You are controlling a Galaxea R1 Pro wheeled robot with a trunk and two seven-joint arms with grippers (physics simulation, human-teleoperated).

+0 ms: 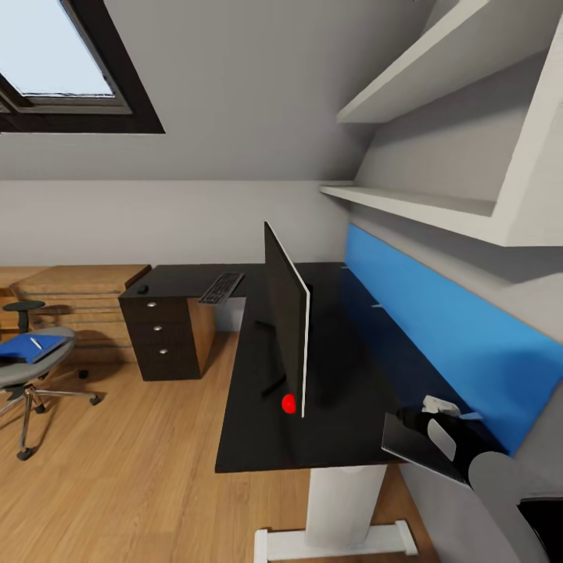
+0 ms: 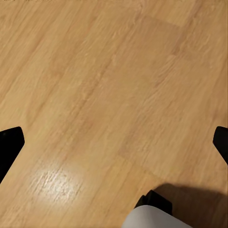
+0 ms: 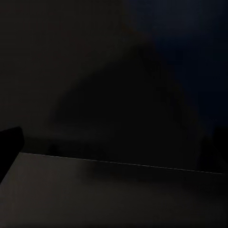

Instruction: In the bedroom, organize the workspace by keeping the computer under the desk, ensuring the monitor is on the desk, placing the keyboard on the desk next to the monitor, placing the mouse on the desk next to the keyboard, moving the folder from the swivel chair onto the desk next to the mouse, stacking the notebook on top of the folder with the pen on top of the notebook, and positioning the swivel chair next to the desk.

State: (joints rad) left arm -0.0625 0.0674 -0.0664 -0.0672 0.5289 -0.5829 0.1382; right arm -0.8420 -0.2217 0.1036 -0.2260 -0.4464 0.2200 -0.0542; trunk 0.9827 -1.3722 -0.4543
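The black desk [image 1: 258, 438] runs along the blue-panelled wall. The monitor [image 1: 285, 328] stands on it, seen edge-on. At the far end lie the keyboard [image 1: 221, 288] and the small dark mouse [image 1: 143, 289]. The swivel chair [image 1: 23, 374] stands on the floor at the left, with the blue folder [image 1: 23, 349] and the white pen [image 1: 35, 342] on its seat. A dark flat notebook [image 1: 407, 447] [image 3: 114, 199] sits tilted at the desk's near right corner, directly under my right gripper [image 1: 426, 414] [image 3: 114, 147], whose fingers stand wide apart. My left gripper [image 2: 114, 147] hangs open over bare wood floor.
A drawer unit [image 1: 160, 336] stands under the desk's far end, and a wooden dresser [image 1: 78, 293] sits against the far wall. White shelves [image 1: 422, 207] jut out above the blue wall panel [image 1: 438, 320]. A red dot [image 1: 288, 403] shows at the monitor's foot.
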